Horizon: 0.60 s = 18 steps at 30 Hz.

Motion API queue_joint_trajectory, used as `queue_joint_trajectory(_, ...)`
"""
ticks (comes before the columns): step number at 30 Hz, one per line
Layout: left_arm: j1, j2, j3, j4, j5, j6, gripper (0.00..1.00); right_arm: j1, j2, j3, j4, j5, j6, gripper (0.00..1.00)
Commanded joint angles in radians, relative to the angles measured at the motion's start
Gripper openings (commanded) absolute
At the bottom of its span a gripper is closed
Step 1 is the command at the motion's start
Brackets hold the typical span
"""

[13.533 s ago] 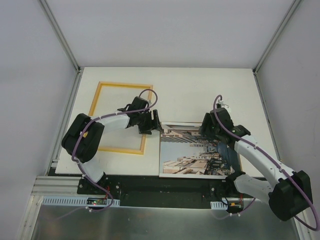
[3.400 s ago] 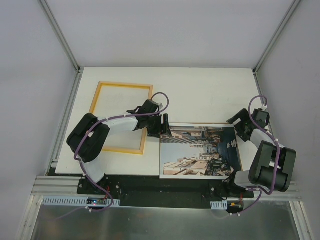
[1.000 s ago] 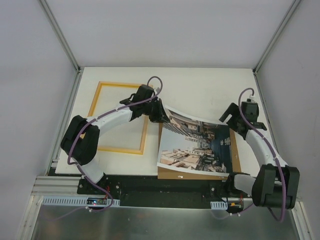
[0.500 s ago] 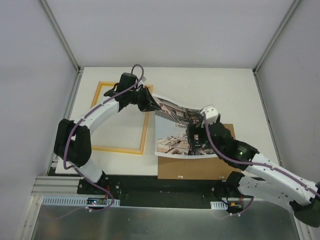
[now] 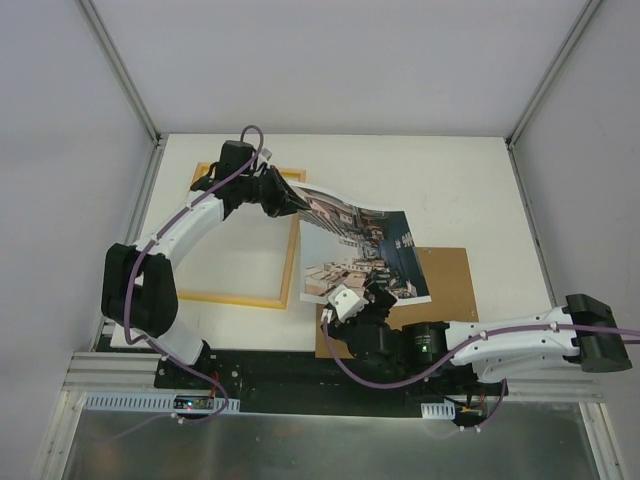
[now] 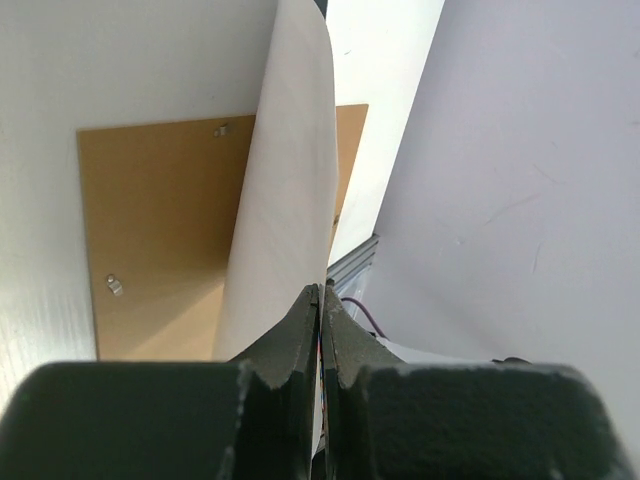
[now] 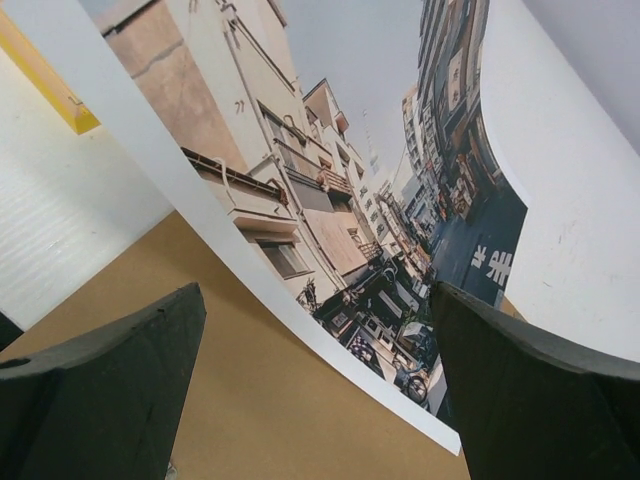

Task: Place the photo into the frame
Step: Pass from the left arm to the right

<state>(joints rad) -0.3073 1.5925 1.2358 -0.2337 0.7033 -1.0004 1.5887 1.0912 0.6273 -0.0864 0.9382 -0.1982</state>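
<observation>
Condition noted: your left gripper (image 6: 320,300) has its jaws closed flat on one corner of the photo (image 5: 355,245), and that is the only hold on it. The print is off the table (image 5: 420,170), picture side up and visibly bowed. Its held corner sits above the far right corner of the frame (image 5: 240,297). The rest hangs to the right of the frame's right rail, and the near edge droops over the brown backing panel (image 5: 450,275).

Your right gripper (image 7: 315,300) has its jaws wide apart and empty. It sits low by the near edge of the print, which runs across its wrist view above the panel.

Risks, as I judge them:
- A one-corner pinch on a large sheet invites a crease or tear at the jaws, or a slip-out, if you swing left quickly.
- The sagging near edge may drag on the panel or catch the frame's right rail, which would fold the sheet or shift the frame out of square.
- If the right gripper closes on the curved edge at an angle, it may crumple the paper, and pulling against the left hold could rip it.
- The frame is only slightly larger than the print, so a bowed or skewed sheet is likely to land across a rail instead of inside the opening

Recommendation: get the free edge supported before you carry it further, and lower the sheet flat and square
</observation>
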Motion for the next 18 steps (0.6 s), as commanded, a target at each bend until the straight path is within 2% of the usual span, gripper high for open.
queue_joint_trajectory(1,0.010,-0.055,0.005,-0.016,0.019,-0.069,0.00,0.030,0.015,-0.012,0.082,0.129,-0.030,0.96)
queue_joint_trajectory(10,0.014,-0.094,-0.001,-0.026,-0.021,-0.144,0.00,0.097,0.145,-0.058,0.301,0.257,-0.124,0.96)
queue_joint_trajectory(18,0.014,-0.111,-0.006,-0.026,-0.010,-0.159,0.00,0.051,0.295,-0.072,0.575,0.375,-0.289,0.96)
